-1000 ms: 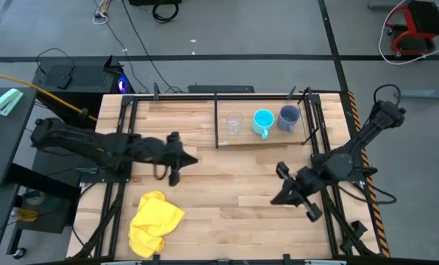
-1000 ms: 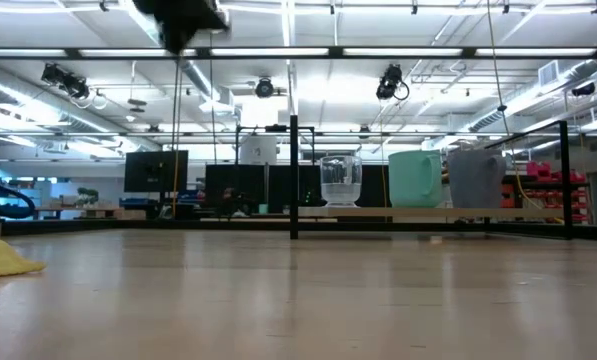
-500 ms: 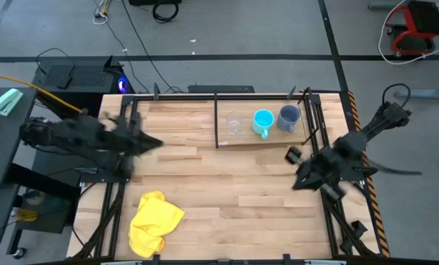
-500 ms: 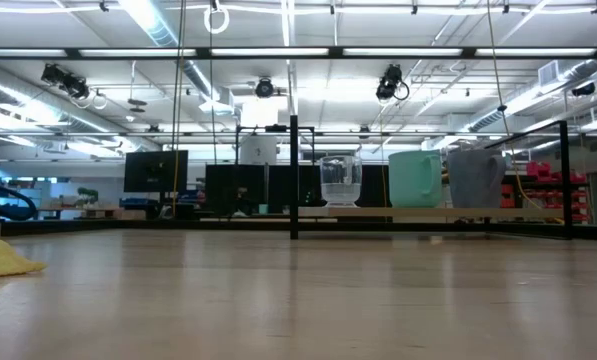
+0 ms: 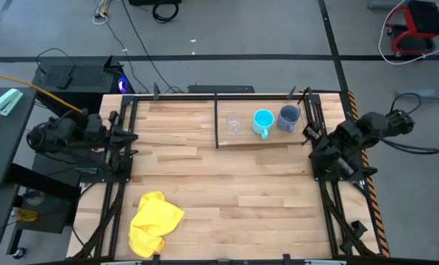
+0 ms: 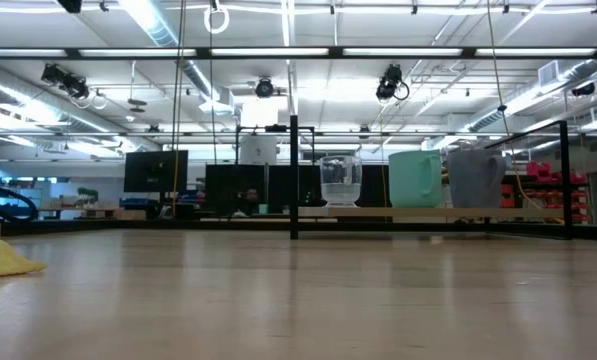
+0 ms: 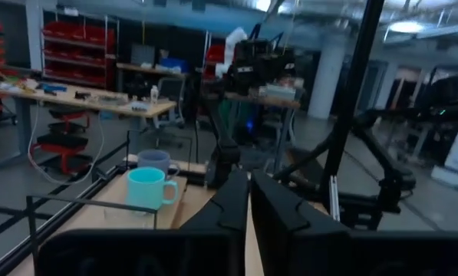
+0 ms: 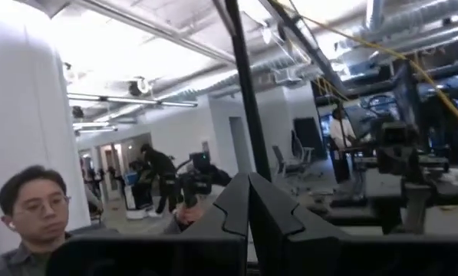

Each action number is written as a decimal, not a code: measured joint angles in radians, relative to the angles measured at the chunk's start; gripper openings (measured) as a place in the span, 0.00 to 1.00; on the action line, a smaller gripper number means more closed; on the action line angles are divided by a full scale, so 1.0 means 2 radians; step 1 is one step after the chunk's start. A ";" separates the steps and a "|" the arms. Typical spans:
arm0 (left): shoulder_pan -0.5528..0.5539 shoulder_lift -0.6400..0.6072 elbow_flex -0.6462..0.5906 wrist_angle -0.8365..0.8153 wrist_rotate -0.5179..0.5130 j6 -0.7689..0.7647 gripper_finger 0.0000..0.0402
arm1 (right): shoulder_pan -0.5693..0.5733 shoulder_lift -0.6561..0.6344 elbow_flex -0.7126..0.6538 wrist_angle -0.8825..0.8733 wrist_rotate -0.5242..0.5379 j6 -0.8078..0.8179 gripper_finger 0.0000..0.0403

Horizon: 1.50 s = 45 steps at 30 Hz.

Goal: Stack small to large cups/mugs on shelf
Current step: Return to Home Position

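Your left gripper (image 7: 248,180) is folded in at its own edge of the table (image 5: 204,184), fingers pressed together and holding nothing. Looking out ahead of it across the boards, well apart from it, you've got the shelf (image 5: 241,138) with all three vessels standing upright in a row on it. The small clear glass cup (image 5: 234,124) is the one closest to this gripper, then the cyan mug (image 5: 262,121), then the dark grey-blue mug (image 5: 288,118) farthest off, close beside the cyan one. The yellow cloth (image 5: 154,221) lies crumpled on the tabletop on this gripper's side, toward the front edge, well clear of the shelf.

Over to your right gripper (image 8: 248,180): it's tucked in at the opposite edge, fingers together too and empty. The shelf's end is just beside it, and the dark grey-blue mug is its nearest neighbour. Beyond it in the room, a person (image 8: 29,211) is in view.
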 joint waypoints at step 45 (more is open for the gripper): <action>0.000 -0.095 -0.281 0.104 -0.044 -0.036 0.07 | -0.007 -0.205 -0.344 0.222 0.059 0.036 0.04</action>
